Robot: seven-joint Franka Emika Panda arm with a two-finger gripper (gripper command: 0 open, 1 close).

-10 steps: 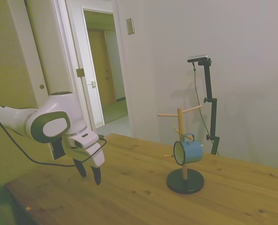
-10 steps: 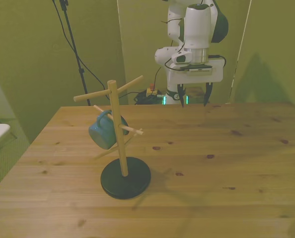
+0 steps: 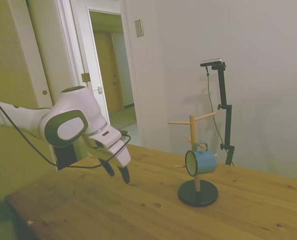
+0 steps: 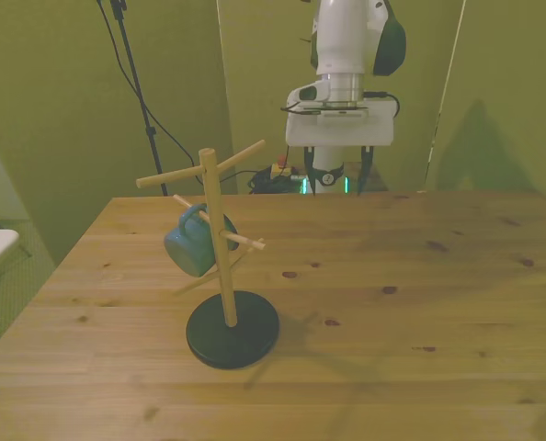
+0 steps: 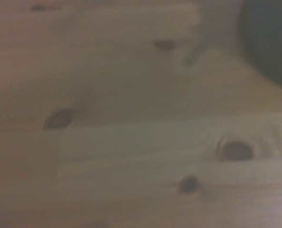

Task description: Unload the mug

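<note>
You have the mug (image 3: pixel 200 162) hanging by its loop handle on one of the lower pegs of the wooden peg stand (image 3: pixel 193 150), which rises upright from a round black base (image 3: pixel 198 193) set on the wooden table (image 3: pixel 153 210). In the side view the mug lies on its side, its dark-rimmed pale mouth turned toward the arm and its handle uppermost over the peg. In the front view the mug (image 4: pixel 190 243) sits on the front view's left of the stand's post (image 4: pixel 220 239), tucked just under the long crossing peg, with a shorter peg poking out toward the front view's right. Your gripper (image 3: pixel 117 173) hangs above the table at the far edge, well apart from the stand and the mug, touching neither. Its dark fingers (image 3: pixel 124 174) point downward and stand apart with a clear gap between them; the front view shows the gripper (image 4: pixel 340 171) with jaws wide and nothing between them. The white arm (image 3: pixel 63 127) reaches in from the side view's left with a black cable looped beneath it. The wrist view is blurred: you see only knotted table planks (image 5: pixel 131 156) and a dark rounded edge, likely the base (image 5: pixel 269 42), at one corner.
</note>
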